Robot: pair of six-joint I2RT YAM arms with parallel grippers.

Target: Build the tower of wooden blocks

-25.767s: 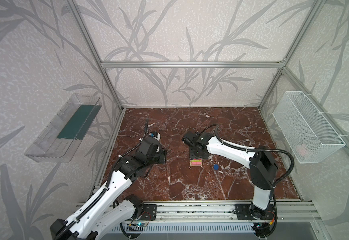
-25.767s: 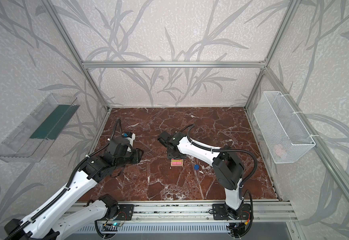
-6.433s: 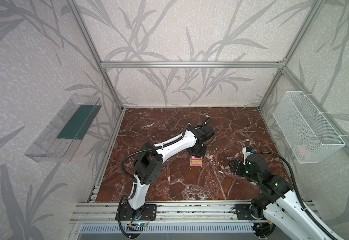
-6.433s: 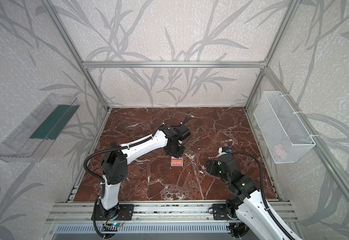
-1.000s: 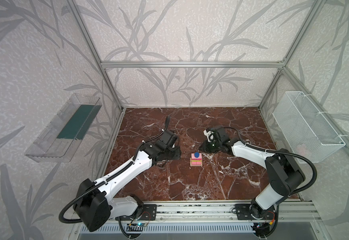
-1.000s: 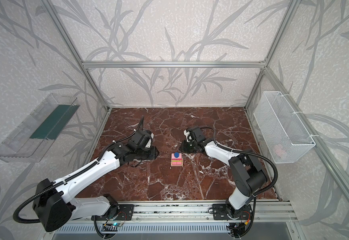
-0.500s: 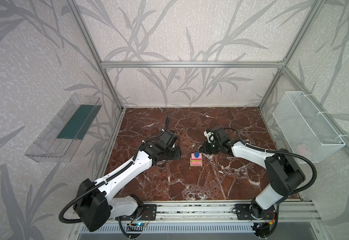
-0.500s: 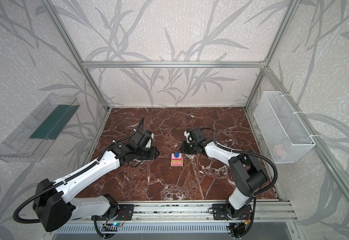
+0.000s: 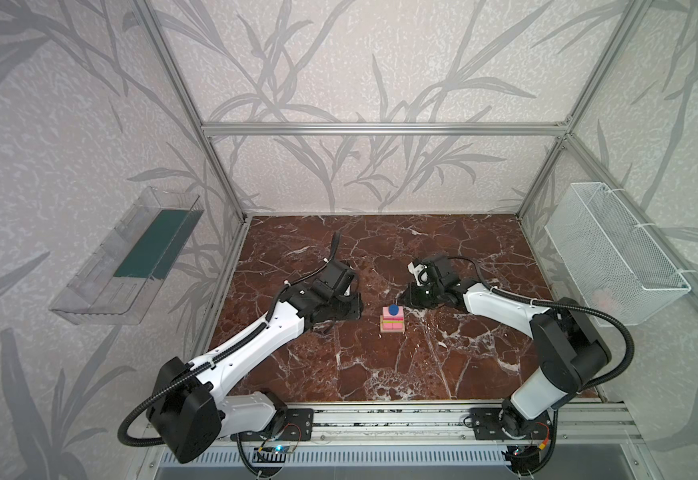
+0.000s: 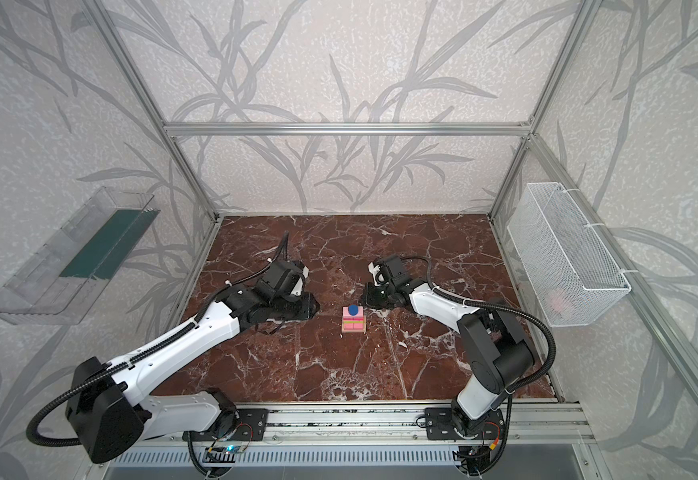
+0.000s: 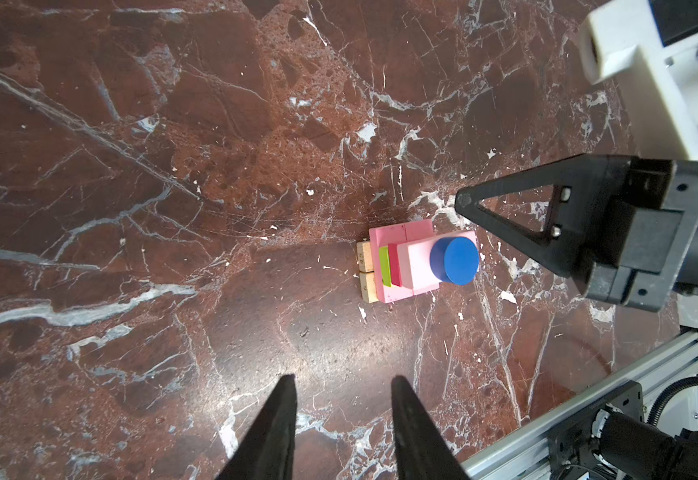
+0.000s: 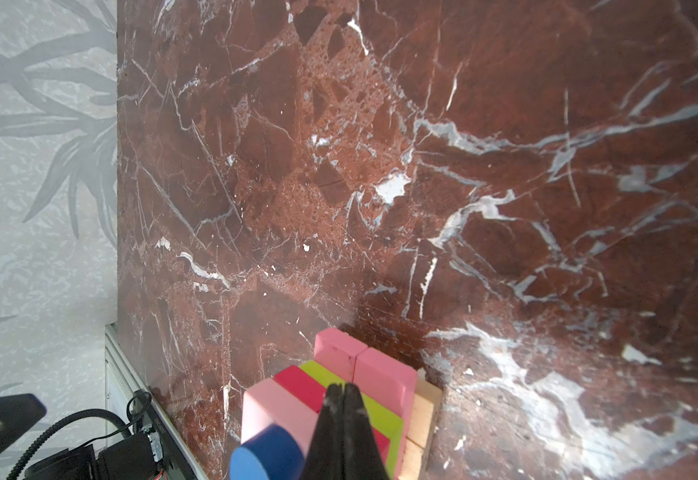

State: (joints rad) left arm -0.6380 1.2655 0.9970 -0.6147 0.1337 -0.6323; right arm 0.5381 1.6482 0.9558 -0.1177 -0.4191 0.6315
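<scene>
The tower stands mid-floor on the red marble. It has tan bars lowest, pink bars over them, then green and red, another pink block, and the blue disc on top. My left gripper is open and empty, raised and a short way left of the tower. My right gripper is shut with nothing in it. It hovers just right of the tower's top, close to it and apart from it.
A white wire basket hangs on the right wall with something pink inside. A clear plastic bin hangs on the left wall. Aluminium posts frame the cell and a rail runs along the front edge.
Over the last second neither arm has visibly moved. In the oldest frames the blue disc lay on the floor right of the stack; now it sits on top.
</scene>
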